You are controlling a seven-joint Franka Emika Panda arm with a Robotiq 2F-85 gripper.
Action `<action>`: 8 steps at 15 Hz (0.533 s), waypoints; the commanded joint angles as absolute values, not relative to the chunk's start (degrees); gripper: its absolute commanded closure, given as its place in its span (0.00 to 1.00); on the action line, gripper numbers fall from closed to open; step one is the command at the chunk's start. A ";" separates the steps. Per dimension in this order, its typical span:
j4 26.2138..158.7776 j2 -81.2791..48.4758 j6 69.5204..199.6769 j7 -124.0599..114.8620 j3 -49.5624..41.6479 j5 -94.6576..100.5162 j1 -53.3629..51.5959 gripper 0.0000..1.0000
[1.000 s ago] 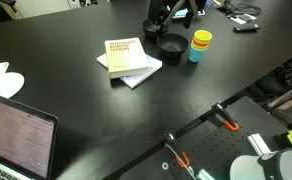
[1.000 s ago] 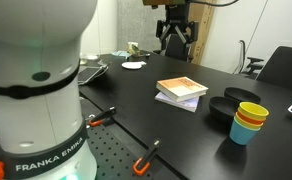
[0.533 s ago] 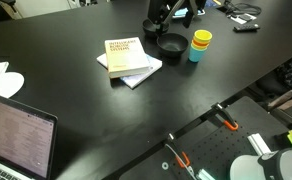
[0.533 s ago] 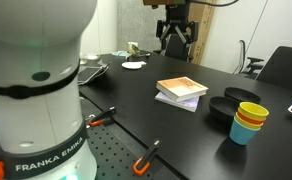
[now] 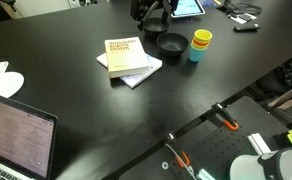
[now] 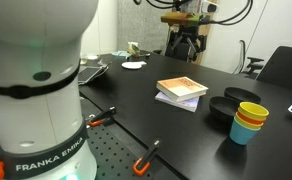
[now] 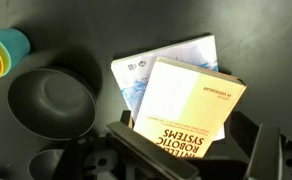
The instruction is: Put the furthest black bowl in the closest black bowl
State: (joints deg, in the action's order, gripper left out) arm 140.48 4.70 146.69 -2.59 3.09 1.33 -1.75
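Two black bowls stand on the black table next to the stacked cups. One bowl [image 5: 171,43] [image 7: 51,100] is in full view. A second bowl [image 5: 152,27] [image 7: 44,165] is partly hidden behind my gripper and cut off by the wrist view's lower edge. In an exterior view the bowls [image 6: 231,106] overlap. My gripper [image 5: 154,13] [image 6: 186,47] [image 7: 201,150] is open and empty. It hangs well above the table, over the books and beside the bowls.
Two stacked books [image 5: 128,59] [image 6: 181,91] [image 7: 181,95] lie next to the bowls. Stacked yellow, orange and teal cups [image 5: 200,44] [image 6: 250,121] [image 7: 0,55] stand beside the bowls. A laptop [image 5: 16,130] and a white cloth [image 5: 3,78] lie at the near end.
My gripper has shifted sideways above the table, away from the cups and toward the books. The bowls, books and cups have not moved.
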 commanded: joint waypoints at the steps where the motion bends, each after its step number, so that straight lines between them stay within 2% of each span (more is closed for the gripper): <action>1: 126.42 -9.22 146.59 -5.09 2.19 8.76 -0.79 0.00; 4: 116.07 -18.21 145.43 -4.37 -0.12 12.31 -1.51 0.00; 8: 103.14 -29.09 143.01 7.95 1.17 7.91 0.80 0.00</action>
